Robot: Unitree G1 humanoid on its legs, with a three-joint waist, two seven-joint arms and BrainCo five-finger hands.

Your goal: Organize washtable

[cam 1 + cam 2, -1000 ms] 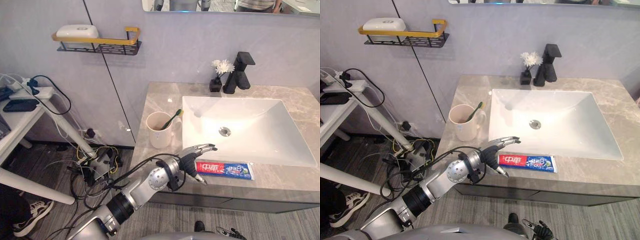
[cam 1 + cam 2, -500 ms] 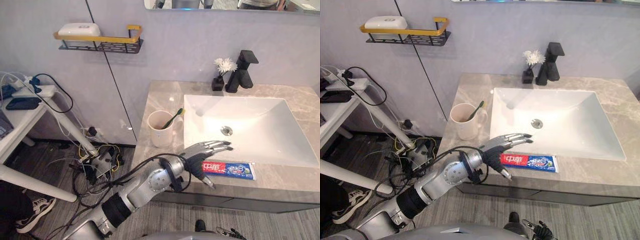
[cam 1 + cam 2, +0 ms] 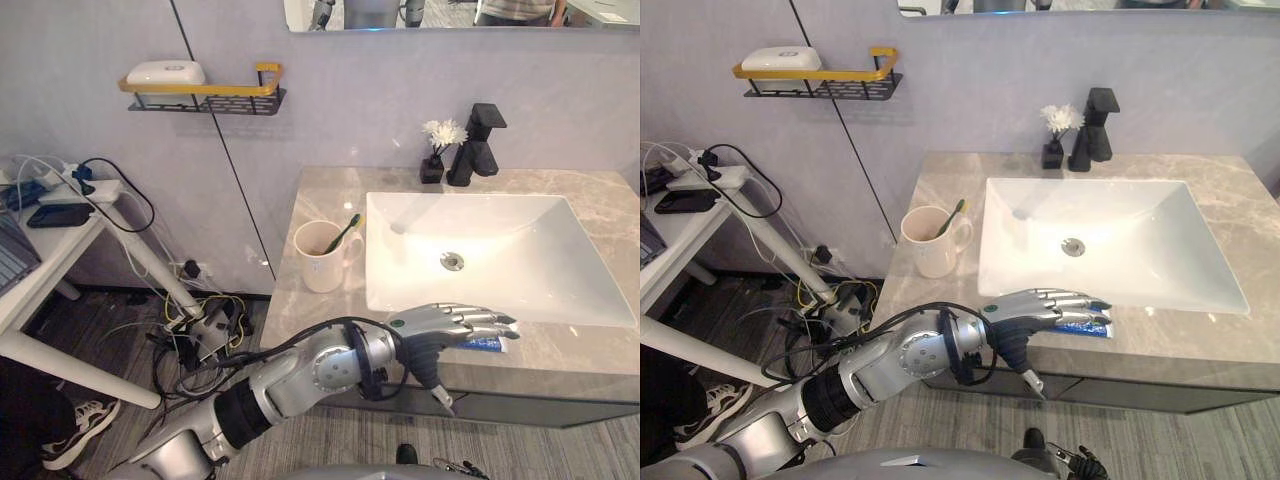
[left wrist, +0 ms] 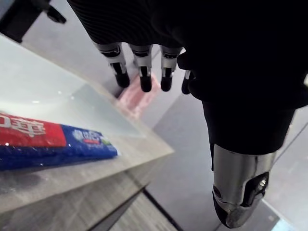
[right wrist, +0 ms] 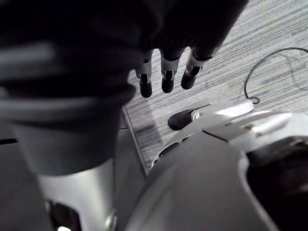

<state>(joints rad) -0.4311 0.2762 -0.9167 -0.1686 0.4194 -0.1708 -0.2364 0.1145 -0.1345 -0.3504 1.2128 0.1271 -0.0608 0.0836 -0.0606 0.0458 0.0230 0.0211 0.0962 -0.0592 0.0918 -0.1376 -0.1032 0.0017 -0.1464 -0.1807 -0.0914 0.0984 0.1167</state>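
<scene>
Left hand [image 3: 450, 322]: fingers [image 4: 140, 72] straight and apart, held flat over the near strip of the counter, thumb [image 4: 238, 192] pointing down past the front edge. Holds nothing; no contact with the tube visible.
Right hand [image 5: 163, 72]: idle, low over the floor, fingers hanging loose, nothing in it.
Toothpaste [image 4: 48, 142]: red-and-blue tube lying flat on the counter between the sink's front rim and the counter's front edge, under the left hand. Its blue end shows below the fingers, on the thumb side, in the head views.
Handling (judgement): light, soft-walled, glossy skin that is likely slippery. Lies low, so fingers have little to get under. Squeezing mid-body may dent it.
Hold (judgement): pinch across the narrow width, thumb on the front long side, fingers on the sink side. The stiffer shoulder near the cap end would be the better spot, but I cannot tell which end carries the cap.
Counter [image 3: 310, 300]: grey marbled stone, smooth; the tube could skid toward the edge if pushed.
Sink [image 3: 400, 215]: white basin just behind the tube.
Cup [image 3: 322, 265]: cream mug left of the sink, a green toothbrush [image 3: 343, 233] leaning in it; probable home for the tube.
Tap [image 3: 478, 145]: black, at the back rim.
Vase [image 3: 433, 165]: small, dark, white flowers, just beside the tap.
Shelf [image 3: 240, 95]: on the wall, well apart, with a white soap [image 3: 165, 72].
</scene>
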